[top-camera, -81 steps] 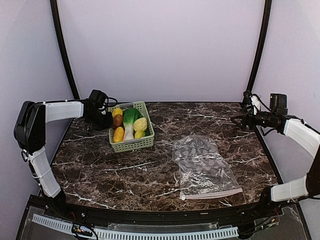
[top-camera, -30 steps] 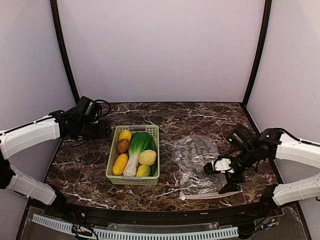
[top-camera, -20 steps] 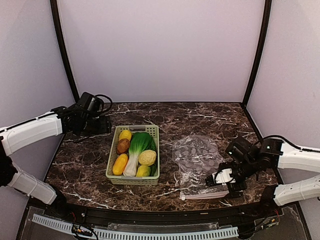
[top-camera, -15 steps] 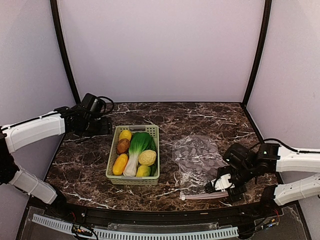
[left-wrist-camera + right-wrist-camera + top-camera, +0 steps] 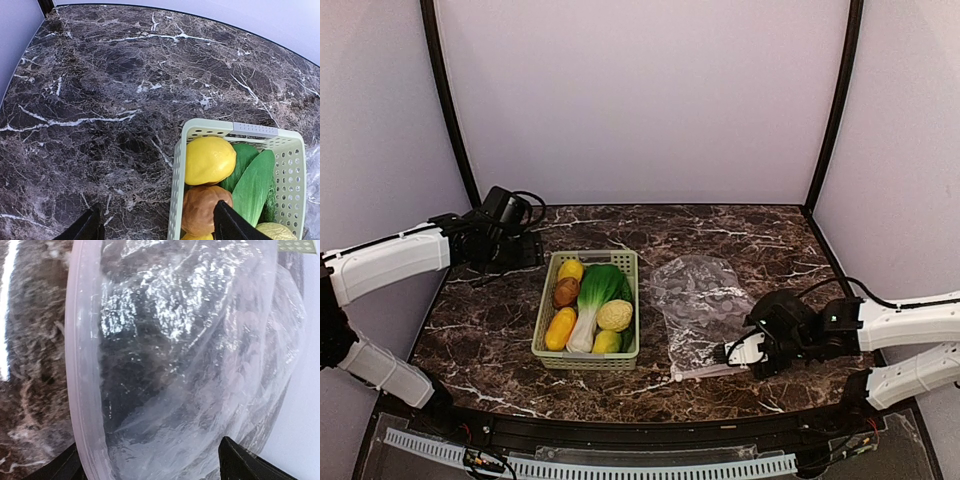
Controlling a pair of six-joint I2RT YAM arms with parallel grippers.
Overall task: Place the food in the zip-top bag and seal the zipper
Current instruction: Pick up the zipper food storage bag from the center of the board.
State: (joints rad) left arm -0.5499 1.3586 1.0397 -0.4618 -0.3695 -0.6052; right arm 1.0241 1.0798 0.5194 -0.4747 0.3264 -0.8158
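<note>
My left arm reaches in low from the left, its hand (image 5: 157, 231) poised with fingers spread wide above the far corner of the pale green lattice basket (image 5: 546, 300). The plastic toy food (image 5: 598, 290) lies inside that basket: lemon, potato, bok choy, corn. Just right of it, the clear crinkly zip-top bag (image 5: 695, 295) lies spread out on the dark marble surface (image 5: 720, 230). My right arm lies low, pointing left, its hand (image 5: 728, 352) at the pale pink zipper strip (image 5: 82, 365), fingers apart with the bag's edge between them
</note>
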